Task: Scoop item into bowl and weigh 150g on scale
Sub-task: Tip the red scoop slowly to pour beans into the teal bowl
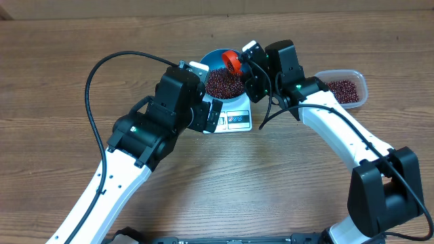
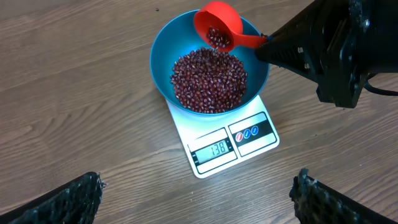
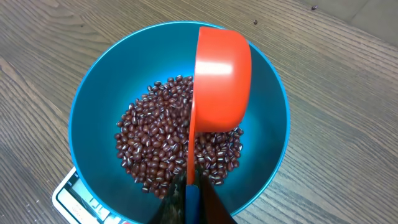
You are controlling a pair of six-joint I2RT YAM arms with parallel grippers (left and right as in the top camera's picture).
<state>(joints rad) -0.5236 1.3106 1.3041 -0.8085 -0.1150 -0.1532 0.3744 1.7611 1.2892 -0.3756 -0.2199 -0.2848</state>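
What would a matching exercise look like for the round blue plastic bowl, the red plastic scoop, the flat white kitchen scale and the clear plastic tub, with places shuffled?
1 blue bowl
2 red scoop
3 white scale
4 clear tub

A tilted above the bowl
B under the bowl
C on the scale, holding dark red beans
D on the table, apart from the scale

Pairs: 1-C, 2-A, 3-B, 4-D

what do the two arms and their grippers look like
The left arm and right arm match: white tubular links, blocky black joint housings, a small green light each, and a thin black cable looping alongside. The left gripper and right gripper are black; the left's fingers look rough-textured.
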